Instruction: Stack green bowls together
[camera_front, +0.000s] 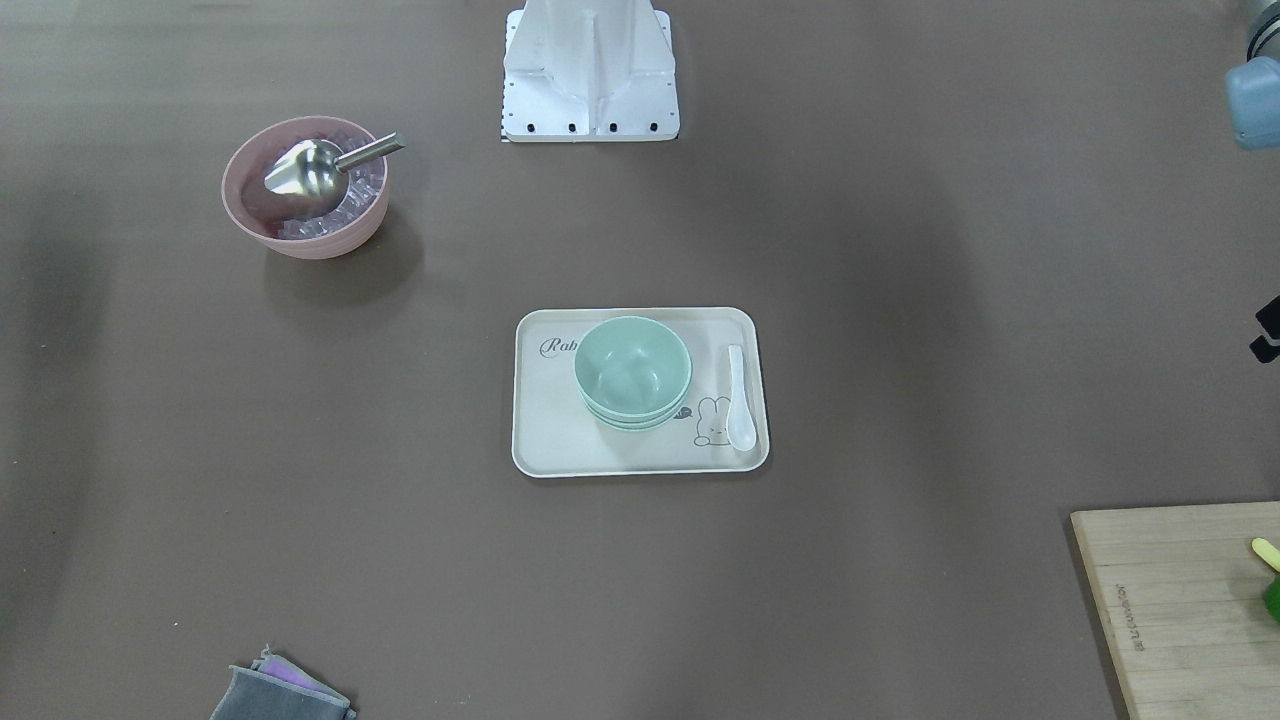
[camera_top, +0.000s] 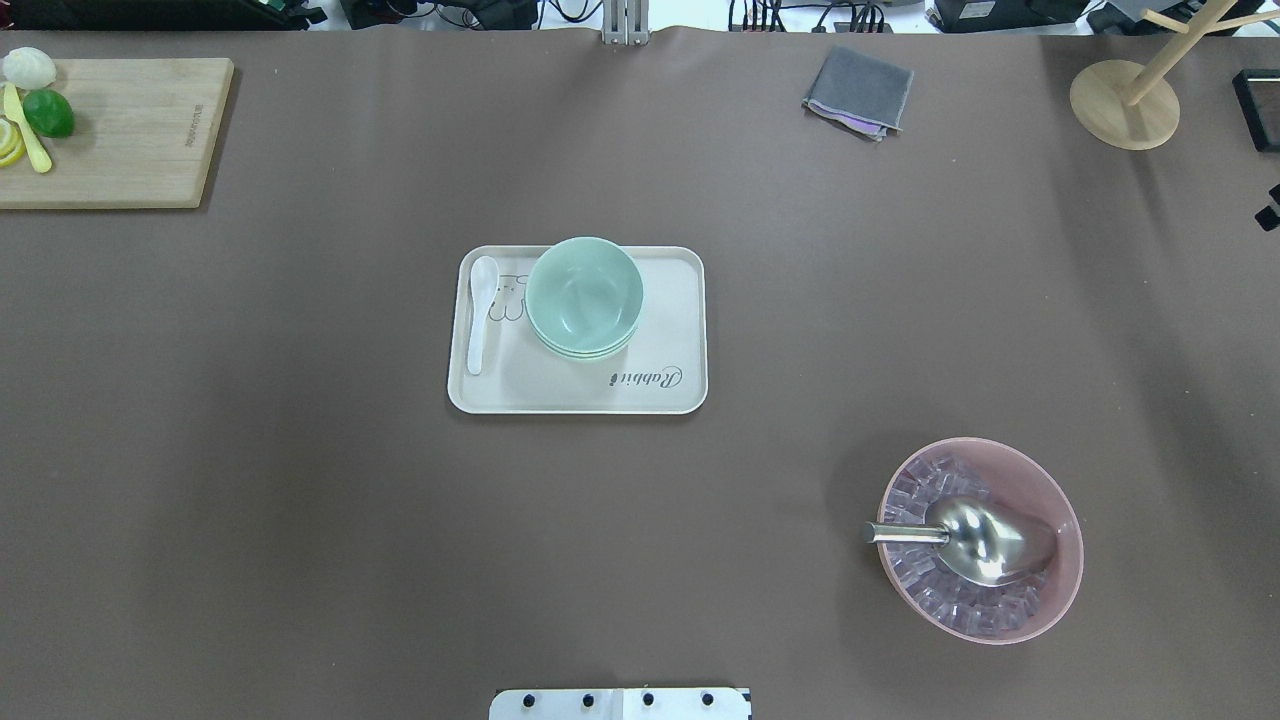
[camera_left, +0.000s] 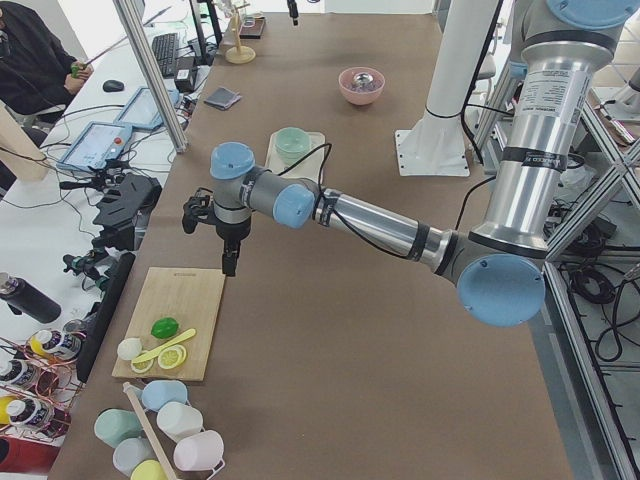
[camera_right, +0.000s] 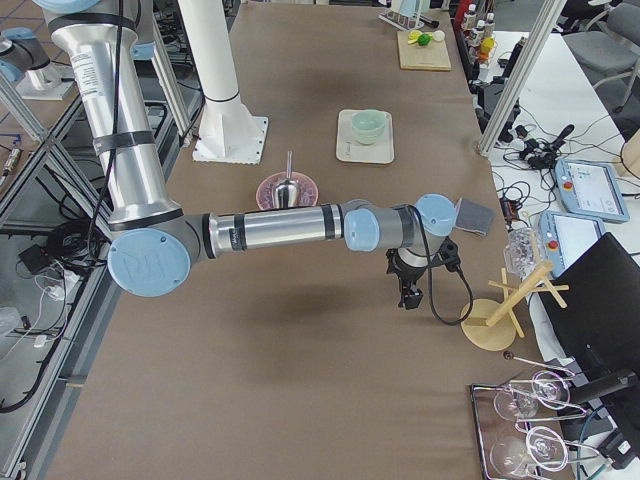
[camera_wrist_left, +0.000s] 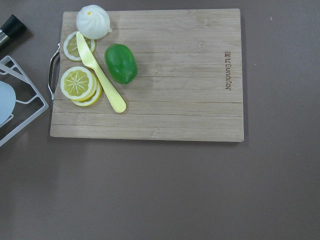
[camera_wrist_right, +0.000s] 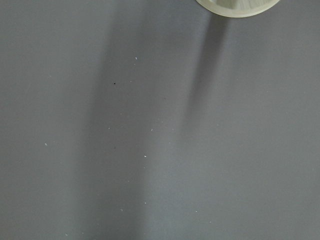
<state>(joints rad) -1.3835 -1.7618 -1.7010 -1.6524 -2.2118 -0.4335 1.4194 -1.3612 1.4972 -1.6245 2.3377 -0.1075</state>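
While the surface (camera_top: 300, 520) carries much else, the tray (camera_top: 560, 395) at its middle is seen to hold the green bowls (camera_top: 585, 290) nested in one pile, which could be toppled were an arm swept low across it. The stacked rims are shown by the front-facing view; the left pincer (camera_left: 229, 265) and right pincer (camera_right: 406, 296) only by side views, and both are open.
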